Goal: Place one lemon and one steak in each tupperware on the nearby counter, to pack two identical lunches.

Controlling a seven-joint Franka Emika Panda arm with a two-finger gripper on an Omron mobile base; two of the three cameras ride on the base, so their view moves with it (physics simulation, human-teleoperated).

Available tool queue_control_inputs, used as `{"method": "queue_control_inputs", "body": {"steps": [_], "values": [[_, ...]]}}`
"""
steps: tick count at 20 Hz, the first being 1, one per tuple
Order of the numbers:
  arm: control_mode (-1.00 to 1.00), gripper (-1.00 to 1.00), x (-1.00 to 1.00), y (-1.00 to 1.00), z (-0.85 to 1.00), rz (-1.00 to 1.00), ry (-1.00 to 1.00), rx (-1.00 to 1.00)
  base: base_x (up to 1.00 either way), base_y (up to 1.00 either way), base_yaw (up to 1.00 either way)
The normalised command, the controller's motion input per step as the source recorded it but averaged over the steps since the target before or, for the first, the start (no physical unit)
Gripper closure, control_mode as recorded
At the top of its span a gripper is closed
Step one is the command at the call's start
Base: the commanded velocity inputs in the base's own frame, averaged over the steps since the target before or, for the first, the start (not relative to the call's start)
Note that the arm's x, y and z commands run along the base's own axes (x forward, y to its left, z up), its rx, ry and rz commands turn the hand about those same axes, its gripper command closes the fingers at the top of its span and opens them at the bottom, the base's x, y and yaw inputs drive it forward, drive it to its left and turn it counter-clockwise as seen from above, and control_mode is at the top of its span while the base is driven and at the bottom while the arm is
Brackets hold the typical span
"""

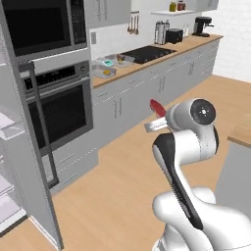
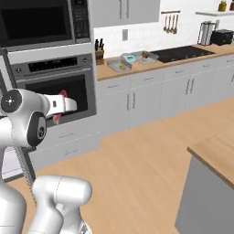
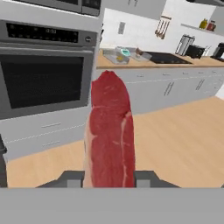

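Observation:
My gripper (image 3: 109,178) is shut on a steak (image 3: 111,135), a red-brown slab that stands on end between the fingers (image 3: 72,179) and reaches away from the hand. The gripper (image 1: 156,118) hangs over the wooden floor with the steak (image 1: 156,106) sticking up from it, well short of the counter (image 1: 147,66). From the right side the steak (image 2: 62,94) shows above and below the gripper (image 2: 65,107). Two grey tupperwares stand on the counter: the near tupperware (image 1: 100,75) (image 2: 114,68) holds a lemon (image 1: 106,72) (image 2: 122,66). The far tupperware (image 1: 127,61) (image 2: 151,58) holds something small and yellowish.
A white-and-teal scale (image 2: 130,58) sits between the trays. A wall oven (image 1: 59,105) with a microwave above stands left of the counter, and a black stovetop (image 1: 147,53) lies to its right. A second wooden counter corner (image 2: 215,155) juts in at the right. Open floor lies ahead.

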Motion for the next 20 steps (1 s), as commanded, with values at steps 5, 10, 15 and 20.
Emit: {"method": "queue_control_inputs", "body": {"steps": [5,10,15,20], "values": [[1.00,1.00,0.00,0.00,0.00,0.00,0.00,0.00,1.00,-0.11,0.00],[1.00,1.00,0.00,0.00,0.00,0.00,0.00,0.00,1.00,0.14,0.00],[1.00,1.00,0.00,0.00,0.00,0.00,0.00,0.00,1.00,-0.12,0.00],[1.00,1.00,0.00,0.00,0.00,0.00,0.00,0.00,1.00,-0.39,-0.09]]}}
